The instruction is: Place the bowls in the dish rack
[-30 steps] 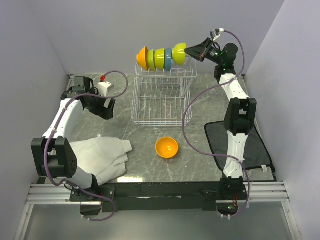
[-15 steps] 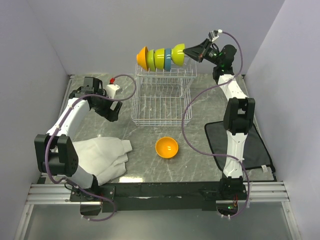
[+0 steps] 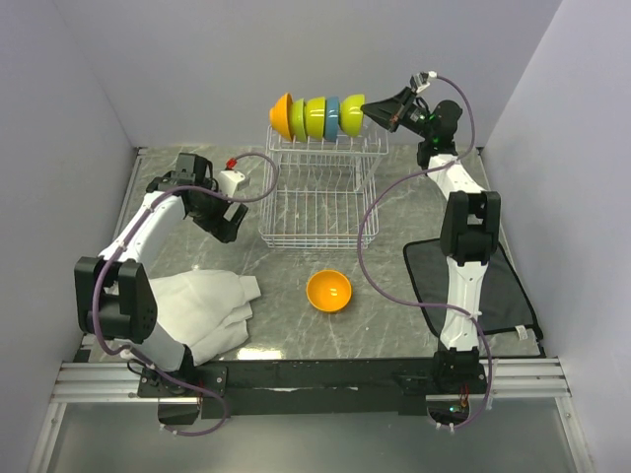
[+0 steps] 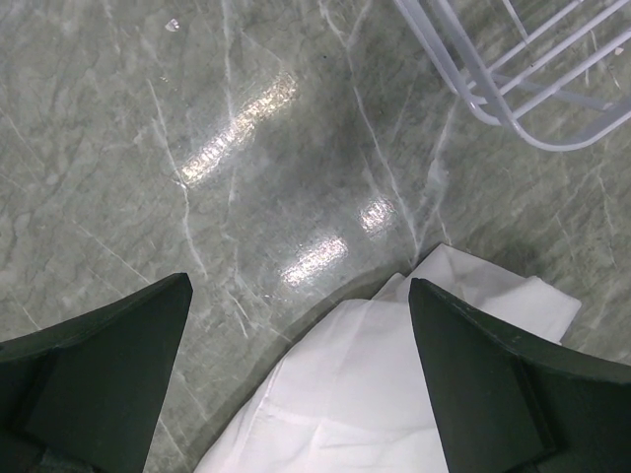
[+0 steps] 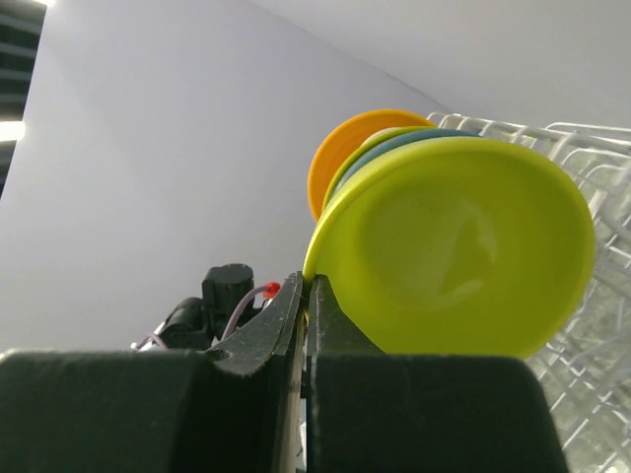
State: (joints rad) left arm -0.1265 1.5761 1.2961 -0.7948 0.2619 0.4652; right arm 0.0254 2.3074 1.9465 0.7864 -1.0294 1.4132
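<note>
Nearest, on the left, a white cloth [image 3: 202, 310] lies on the worktop [image 3: 394, 325]. Just past it, mid-worktop, one orange bowl [image 3: 329, 291] sits upright, well apart from both arms. This looks like the only bowl not yet loaded.

The left claw [image 4: 300, 286] hangs released, jaws wide apart over bare worktop, with the cloth's edge and a corner of the rack [image 3: 315, 212] in its view. It holds nothing, and it is nearer the loose bowl than the other arm.

Farther back, the rack's flat grid base holds no bowl. On its raised far tier a row of bowls [image 3: 315, 116] stands on edge: orange at the left, lime, blue, then the end lime bowl [image 5: 454, 246] at the right. They overlap, so the exact count is unclear.

The right claw [image 5: 307, 286] is clenched to a thin slit on that end bowl's rim, so this bowl seems seated but not let go.

I judge the task nearly done: release this one, then fetch the orange bowl.
</note>
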